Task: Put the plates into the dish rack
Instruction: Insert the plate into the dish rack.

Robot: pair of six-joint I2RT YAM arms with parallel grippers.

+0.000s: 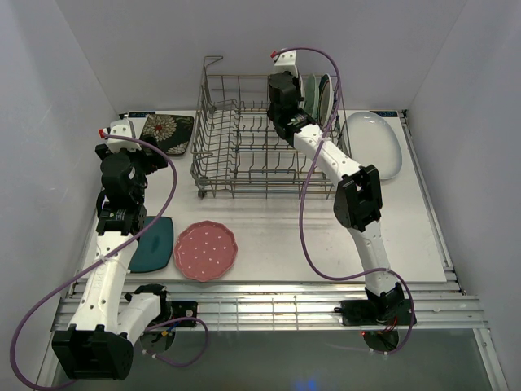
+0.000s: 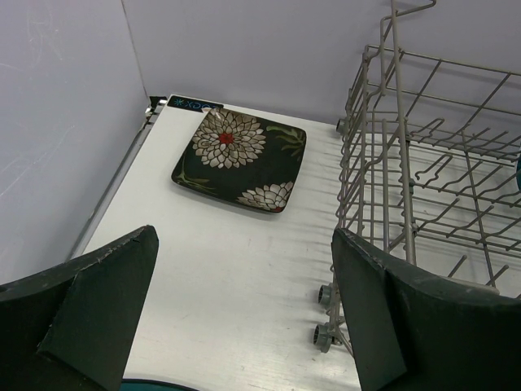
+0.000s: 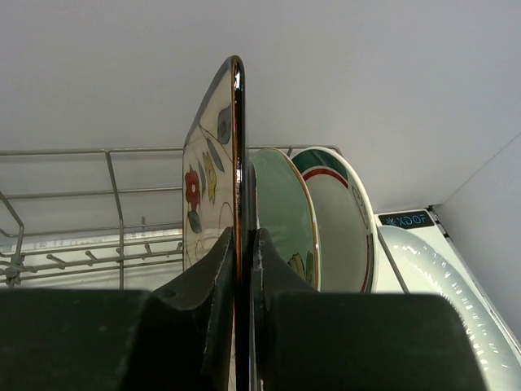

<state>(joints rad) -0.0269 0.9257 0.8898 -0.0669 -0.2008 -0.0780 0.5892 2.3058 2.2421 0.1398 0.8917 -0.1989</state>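
Dish rack (image 1: 244, 138), grey wire, at the table's far middle, with a mint plate (image 3: 281, 212) and a green-rimmed plate (image 3: 342, 220) standing on edge at its right end. Right gripper (image 3: 241, 244) over that end, fingers pinched tight on the edge of a cream floral plate (image 3: 213, 163), which is held upright just beside the mint one; left gripper (image 2: 244, 301) spread wide and holding nothing, left of the rack, with a black floral plate (image 2: 240, 159) flat beyond it. Flat on the table: white oval plate (image 1: 376, 142) right of the rack; pink dotted plate (image 1: 206, 250) and dark teal plate (image 1: 153, 243) side by side near the front.
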